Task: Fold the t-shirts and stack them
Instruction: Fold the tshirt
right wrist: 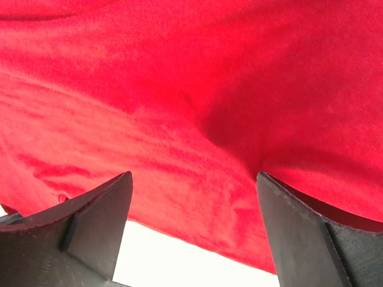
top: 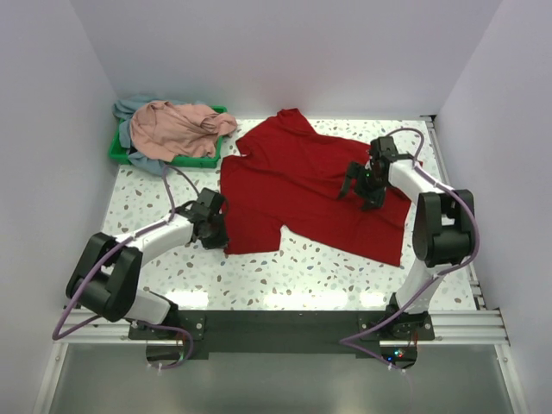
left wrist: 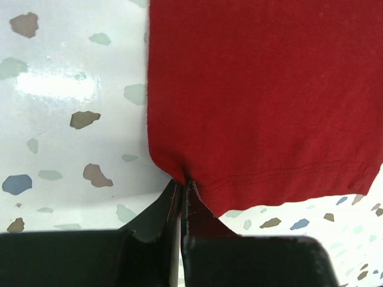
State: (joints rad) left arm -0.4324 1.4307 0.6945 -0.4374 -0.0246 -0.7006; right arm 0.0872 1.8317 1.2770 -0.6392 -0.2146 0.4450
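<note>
The red t-shirt (top: 297, 185) lies spread on the table's middle. My left gripper (top: 216, 226) is shut on its near left corner, pinching the hem where the cloth (left wrist: 263, 89) bunches at the fingertips (left wrist: 182, 182). My right gripper (top: 360, 191) is open and hovers over the right part of the red shirt (right wrist: 197, 89), holding nothing. The dusty pink t-shirt (top: 177, 128) lies heaped on the grey-blue t-shirt (top: 129, 129) in the green tray (top: 117, 153) at the back left.
White walls close in the back and both sides. The speckled table (top: 319, 272) shows along the front and the left. A metal rail (top: 448, 172) runs along the right edge.
</note>
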